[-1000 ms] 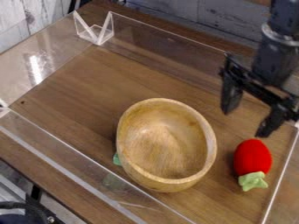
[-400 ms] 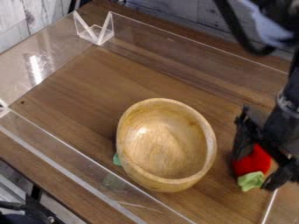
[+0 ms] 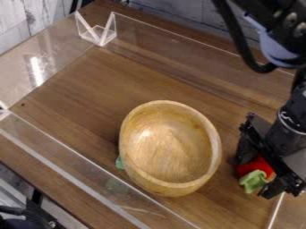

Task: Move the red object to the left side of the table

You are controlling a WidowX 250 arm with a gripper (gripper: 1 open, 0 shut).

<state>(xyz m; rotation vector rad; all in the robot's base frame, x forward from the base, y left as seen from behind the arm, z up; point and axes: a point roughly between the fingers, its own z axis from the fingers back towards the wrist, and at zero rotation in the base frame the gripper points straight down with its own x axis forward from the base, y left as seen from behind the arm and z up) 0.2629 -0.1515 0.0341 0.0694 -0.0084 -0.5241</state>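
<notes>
Your claw point(image 3: 264, 173) is standing wide, straddling the red object point(image 3: 251, 173); bowl point(image 3: 171, 146) just beside, acrylic wall point(image 3: 291, 199) crowding the other side.

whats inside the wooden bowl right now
Nothing shows inside the wooden bowl: bare wood. Its near wall hides a strip of the inner side. A green scrap pokes out at its outer left edge.

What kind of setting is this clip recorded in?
Probably a lab test bench for robot manipulation: a brown wood-grain tabletop fenced by clear acrylic walls, with only props on it, a round light wooden bowl and a small red strawberry-like toy, under a black open gripper.
</notes>
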